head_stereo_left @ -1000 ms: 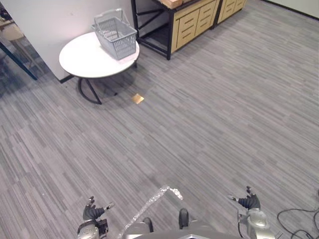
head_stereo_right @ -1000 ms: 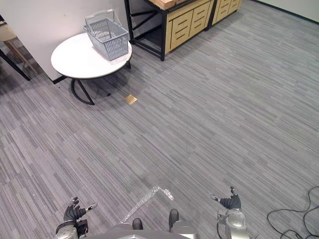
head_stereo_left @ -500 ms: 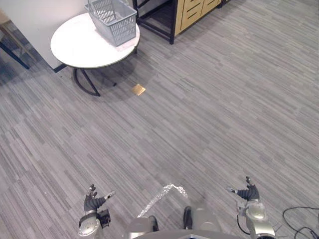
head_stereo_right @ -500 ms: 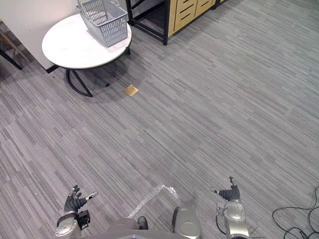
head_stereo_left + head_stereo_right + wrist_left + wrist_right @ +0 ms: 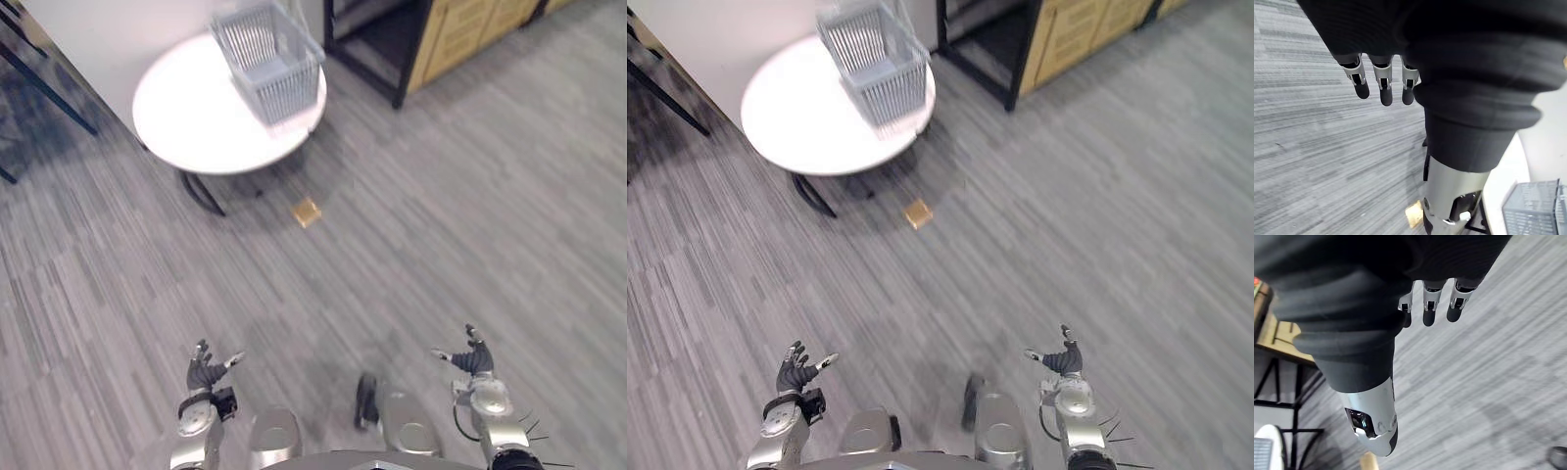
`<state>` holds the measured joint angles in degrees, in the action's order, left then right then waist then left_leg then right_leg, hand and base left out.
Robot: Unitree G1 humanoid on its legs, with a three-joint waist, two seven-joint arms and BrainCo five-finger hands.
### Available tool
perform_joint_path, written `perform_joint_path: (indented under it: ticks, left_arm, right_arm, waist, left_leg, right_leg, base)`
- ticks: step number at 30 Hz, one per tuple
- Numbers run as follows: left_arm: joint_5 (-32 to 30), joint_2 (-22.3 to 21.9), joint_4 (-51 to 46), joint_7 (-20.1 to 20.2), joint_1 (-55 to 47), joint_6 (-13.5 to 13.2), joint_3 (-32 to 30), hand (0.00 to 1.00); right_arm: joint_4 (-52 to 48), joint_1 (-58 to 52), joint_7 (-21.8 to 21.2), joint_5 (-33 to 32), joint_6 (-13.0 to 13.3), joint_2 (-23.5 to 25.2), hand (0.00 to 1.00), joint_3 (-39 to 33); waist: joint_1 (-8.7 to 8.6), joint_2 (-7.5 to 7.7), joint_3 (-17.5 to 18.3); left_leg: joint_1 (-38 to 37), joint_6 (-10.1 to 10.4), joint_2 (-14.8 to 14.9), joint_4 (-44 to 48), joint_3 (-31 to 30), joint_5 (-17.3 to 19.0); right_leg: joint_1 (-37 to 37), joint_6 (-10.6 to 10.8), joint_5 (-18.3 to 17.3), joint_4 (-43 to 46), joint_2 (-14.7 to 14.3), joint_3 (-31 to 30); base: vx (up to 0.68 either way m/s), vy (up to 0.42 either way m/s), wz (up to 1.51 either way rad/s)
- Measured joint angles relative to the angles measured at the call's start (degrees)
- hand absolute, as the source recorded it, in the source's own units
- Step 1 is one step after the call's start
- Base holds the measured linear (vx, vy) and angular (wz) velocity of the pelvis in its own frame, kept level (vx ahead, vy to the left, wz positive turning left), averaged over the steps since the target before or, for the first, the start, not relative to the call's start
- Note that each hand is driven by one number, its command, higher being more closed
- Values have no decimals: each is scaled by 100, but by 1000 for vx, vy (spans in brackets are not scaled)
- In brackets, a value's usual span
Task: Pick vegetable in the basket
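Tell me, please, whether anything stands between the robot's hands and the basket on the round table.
Nothing visible does. Between the left hand, the right hand and the table bearing the basket lies carpet, with one tan square flat on it near the table.

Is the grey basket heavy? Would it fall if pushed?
Probably light: the basket has thin, slatted walls. Likely stiff, since it holds its boxy shape. It sits near the table edge, so a push might slide it off.

A basket (image 5: 877,67) sits on the white table (image 5: 794,122) (a small tan square (image 5: 917,212) lies on the floor (image 5: 1097,225) near it), well apart from the left hand (image 5: 795,372) and right hand (image 5: 1061,360), both spread wide.
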<state>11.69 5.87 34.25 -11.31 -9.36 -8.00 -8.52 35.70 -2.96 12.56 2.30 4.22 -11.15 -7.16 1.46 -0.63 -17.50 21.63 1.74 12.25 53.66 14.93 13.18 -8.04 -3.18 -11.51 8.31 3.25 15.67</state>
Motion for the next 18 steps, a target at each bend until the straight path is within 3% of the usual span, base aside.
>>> perform_joint_path:
  ticks: [1, 2, 3, 4, 5, 6, 8, 9, 10, 11, 12, 14, 16, 18]
  left_arm:
    - [-2, 16, 8, 1, -40, 18, 0, 0]
    - [-2, 5, 9, 1, -51, 25, 1, 0]
    - [-3, -44, 2, 0, -180, 27, 8, 0]
    - [-2, -2, 33, -7, -271, 30, -7, 0]
    - [-3, 14, 90, -14, -179, 36, -10, 0]
    - [-7, 5, 46, -3, -68, 11, -56, 0]
    - [-7, -82, 6, -20, -105, 13, -63, 0]
    - [-12, -111, 5, -26, -194, 16, -56, 0]
    - [-14, -93, 6, -34, -268, 26, -46, 0]
    - [-18, -72, 3, -44, -293, 26, -35, 0]
    - [-59, -20, 3, -122, -358, 26, 12, 0]
    - [-111, 70, 2, -190, -439, 5, 175, 0]
    - [-112, 123, 11, -241, -445, -8, 225, 0]
    - [-118, 140, 183, -247, -302, -15, 365, 0]
  right_arm:
    - [59, 36, 1, 0, -13, 13, 0, 17]
    - [66, 62, 1, 1, -25, 23, 0, -3]
    - [67, -9, 9, 2, -42, 14, 0, -21]
    - [127, -11, 13, 4, -61, 81, 0, -4]
    - [91, 1, 24, 5, -83, 147, 0, 23]
    - [-104, 11, 36, 59, -76, 159, 0, 28]
    - [-465, -16, 116, 104, -70, 183, 0, 33]
    - [-746, 23, 134, 303, -66, 182, 0, 110]
    - [-1064, 56, 155, 501, -32, 172, 0, 271]
    - [-1206, 66, 155, 582, -19, 171, 0, 360]
    - [-1402, 146, 181, 814, -13, 168, 0, 552]
    - [-1728, 245, 242, 1118, 42, 164, 0, 891]
    - [-1939, 412, 246, 1293, 93, 140, 0, 1040]
    - [-2188, 677, 273, 1522, 183, -80, 0, 1159]
  waist:
    - [65, 56, -31]
    - [93, 61, -36]
    - [109, -32, 15]
    - [198, -16, 38]
    - [170, 176, 76]
    - [205, 288, 115]
    - [269, 411, 148]
    - [254, 434, 161]
    - [239, 433, 159]
    - [237, 434, 159]
    - [236, 411, 164]
    - [187, 310, 213]
    - [67, 267, 209]
    - [-88, 186, 164]
  left_leg:
    - [315, 20, -221, -1003, 54, -35]
    - [390, 43, -377, -1659, 92, -144]
    - [284, -18, -598, -3266, 50, -857]
    - [182, -629, -749, -3588, -114, -1801]
    - [181, -608, -887, -3582, -25, -1743]
    - [257, -717, -1049, -3421, -86, -1486]
    - [174, -791, -1182, -2902, -2, -837]
    - [-103, -815, -1275, -2796, 16, -465]
    - [-521, -833, -1358, -2849, 13, -206]
    - [-760, -850, -1407, -2928, 5, -121]
    - [-1309, -850, -1457, -3147, -10, 19]
    - [-2194, -798, -1448, -3762, -152, 94]
    - [-2654, -758, -1411, -4069, -289, 113]
    - [-3076, -622, -1261, -4191, -560, 199]
  right_leg:
    - [-248, 253, -149, -109, 113, -10]
    - [-397, 372, -222, -162, 150, -14]
    - [-697, 527, -328, -264, 116, -55]
    - [-923, 699, -448, -257, 160, -236]
    - [-927, 663, -397, -252, 308, -252]
    - [-756, 682, -235, 33, 466, -359]
    - [-591, 934, -85, 928, 741, -621]
    - [-291, 1306, 249, 2052, 917, -865]
    - [208, 1545, 632, 3433, 1053, -1138]
    - [457, 1474, 585, 4118, 1109, -1173]
    - [949, 1107, 371, 5171, 1213, -1092]
    - [1688, 480, -52, 5611, 1166, -689]
    - [2228, 403, -291, 5202, 1064, -418]
    - [2852, 510, -291, 3441, 725, -319]
  base:
    - [646, 54, -23]
    - [830, 146, -22]
    - [879, 203, -37]
    - [743, 179, -17]
    - [707, 202, 4]
    - [652, 198, 35]
    - [703, 220, 13]
    - [607, 199, -4]
    - [591, 187, -1]
    - [574, 145, -4]
    - [548, 100, -2]
    - [631, 68, 11]
    - [531, -30, 37]
    - [545, -123, 68]
